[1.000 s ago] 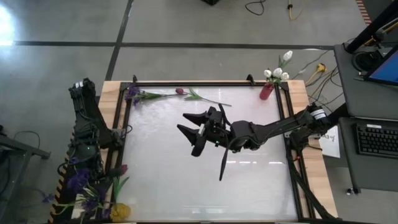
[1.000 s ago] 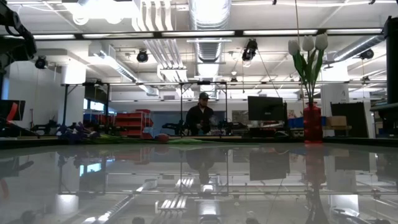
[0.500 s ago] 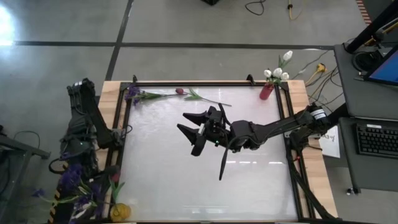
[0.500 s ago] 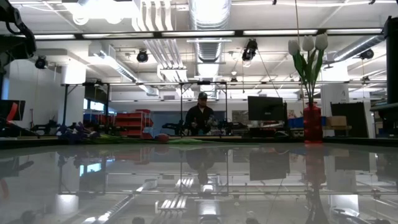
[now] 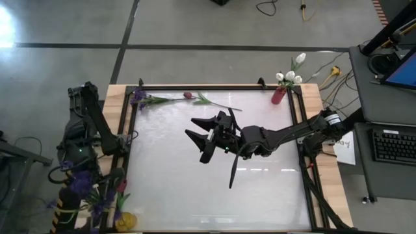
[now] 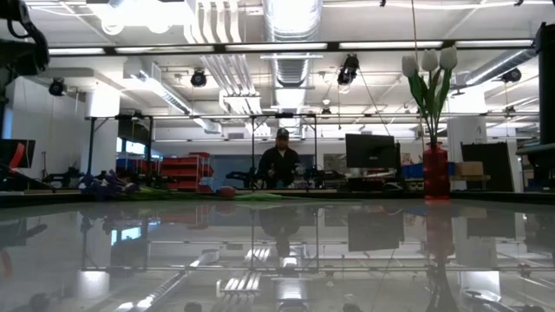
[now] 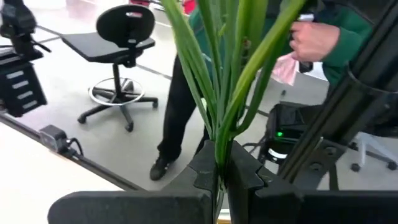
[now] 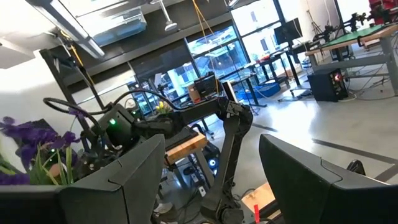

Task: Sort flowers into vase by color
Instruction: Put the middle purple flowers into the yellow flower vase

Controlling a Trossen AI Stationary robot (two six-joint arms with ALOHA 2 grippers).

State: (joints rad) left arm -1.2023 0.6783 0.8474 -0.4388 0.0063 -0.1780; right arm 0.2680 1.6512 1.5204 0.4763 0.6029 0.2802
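Note:
My left gripper [image 7: 217, 169] is off the table's near left corner, shut on a bunch of green flower stems [image 7: 219, 74]. Purple blossoms [image 5: 80, 186] and a pink bud [image 5: 120, 187] show around it from above, over a yellow vase [image 5: 125, 221]. My right gripper [image 5: 198, 140] hangs open over the middle of the table, holding nothing. A purple spray [image 5: 139, 98] and a pink bud [image 5: 188, 95] lie flat along the far edge. White tulips [image 6: 429, 61] stand in a red vase [image 5: 279, 95] at the far right corner. My left gripper pinches the bunch of green stems at their lower part [image 7: 218, 148] between its two fingers. Several stems and long leaves fan out upward from the fingers. The stems' lower ends are hidden behind the fingers.
A black frame [image 5: 214, 86] runs round the glossy white table. A person in a green top [image 7: 336, 37] stands beyond the left gripper, beside an office chair [image 7: 124, 37]. Another person [image 6: 279, 163] sits far behind the table. A desk with a keyboard [image 5: 395, 144] stands to the right.
My left gripper has gone up with the flower stems and rolled a little. The purple blossoms have shifted with it. My right gripper has kept still and open.

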